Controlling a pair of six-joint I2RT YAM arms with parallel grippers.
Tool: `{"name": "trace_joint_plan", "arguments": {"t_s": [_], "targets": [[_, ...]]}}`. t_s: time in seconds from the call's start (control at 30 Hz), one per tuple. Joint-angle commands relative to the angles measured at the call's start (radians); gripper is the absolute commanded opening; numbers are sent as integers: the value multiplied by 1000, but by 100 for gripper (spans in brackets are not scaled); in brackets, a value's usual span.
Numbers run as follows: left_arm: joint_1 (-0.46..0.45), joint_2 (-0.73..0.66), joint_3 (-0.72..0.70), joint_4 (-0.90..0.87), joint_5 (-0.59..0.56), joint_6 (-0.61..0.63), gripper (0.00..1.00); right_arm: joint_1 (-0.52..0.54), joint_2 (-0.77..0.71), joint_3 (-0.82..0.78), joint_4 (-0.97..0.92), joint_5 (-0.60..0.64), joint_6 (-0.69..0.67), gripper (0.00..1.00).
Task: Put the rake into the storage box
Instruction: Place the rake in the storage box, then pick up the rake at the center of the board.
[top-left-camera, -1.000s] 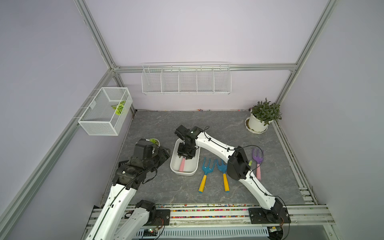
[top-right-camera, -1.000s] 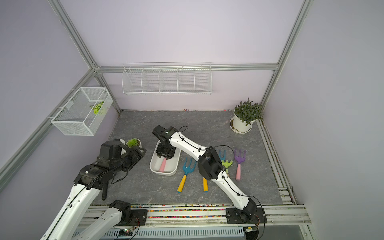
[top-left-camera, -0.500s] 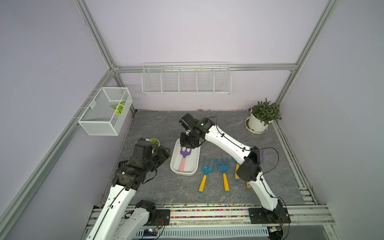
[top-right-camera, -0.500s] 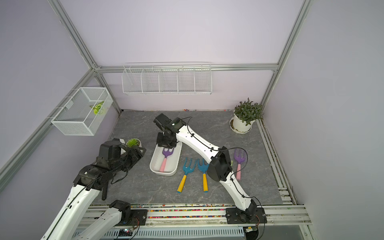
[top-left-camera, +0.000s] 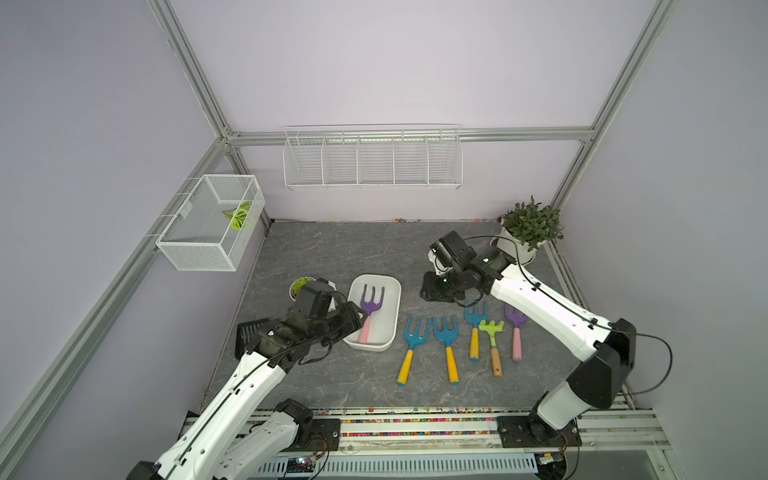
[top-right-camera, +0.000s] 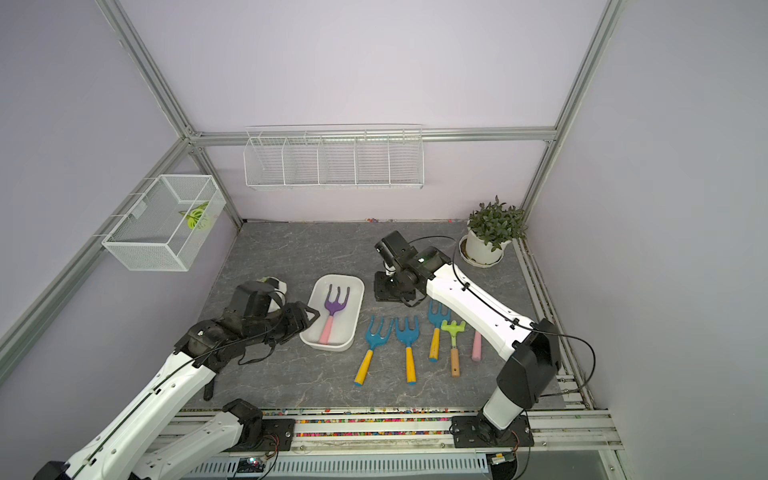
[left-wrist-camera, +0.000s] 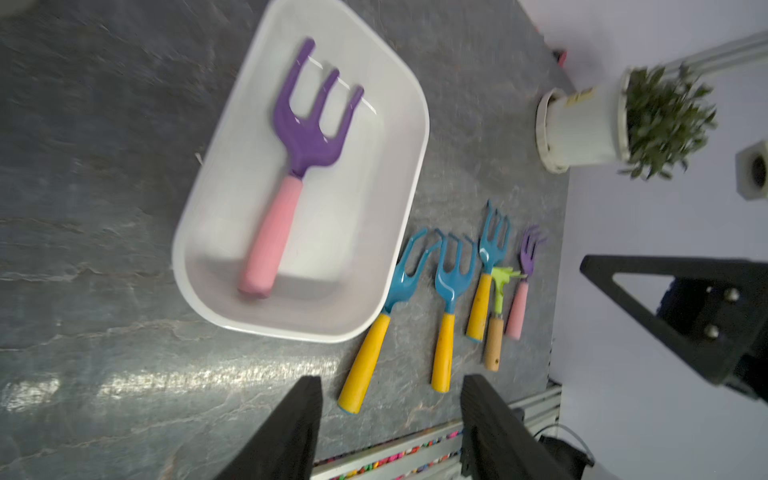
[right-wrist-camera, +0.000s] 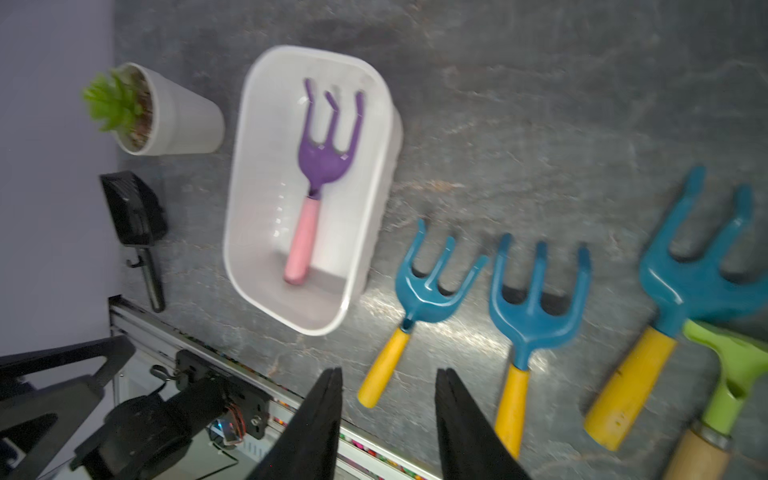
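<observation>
The right gripper (right-wrist-camera: 388, 374) is seen with its jaws spread and nothing between them, raised over the grey table (top-left-camera: 332, 249) beside the row of spare hand forks (top-left-camera: 446, 345). The left gripper (left-wrist-camera: 390, 380) is likewise parted and empty, held close by the storage box (top-left-camera: 386, 328) on its left side; contact with the rim cannot be made out. The rake (top-left-camera: 368, 311), purple-headed with a pink handle, lies flat inside the storage box, tines toward the back wall, handle end near the front wall, fully within the rim. The placement is therefore judged done, and the step in hand is taken to be the clearing of the arms. It would be done well if the right gripper were raised before being swung, so that the forks beneath it are not swept. The left gripper would best be drawn straight back from the rim, so that the light box is not nudged, with care taken for the small potted plant (top-left-camera: 300, 286) just behind it.
</observation>
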Motion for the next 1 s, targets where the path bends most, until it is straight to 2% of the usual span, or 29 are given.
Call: {"name": "trace_joint_plan", "arguments": {"t_s": [0.0,0.2,0.43,0.7,0.97], "targets": [[-118,37,-43,-1,-52,-32,59,-36,-116,-138,16,10,-20,43],[-364,144,-55,-5,-133,-35,60,-125,-337,-396,66,-20,52,45],[-513,339,7,6,-172,32,63,-138,-496,-524,81,-13,93,46],[-597,621,197,-52,-234,130,59,-141,-584,-551,31,4,112,47],[-599,765,274,-81,-271,149,57,-160,-635,-554,6,4,117,47]]}}
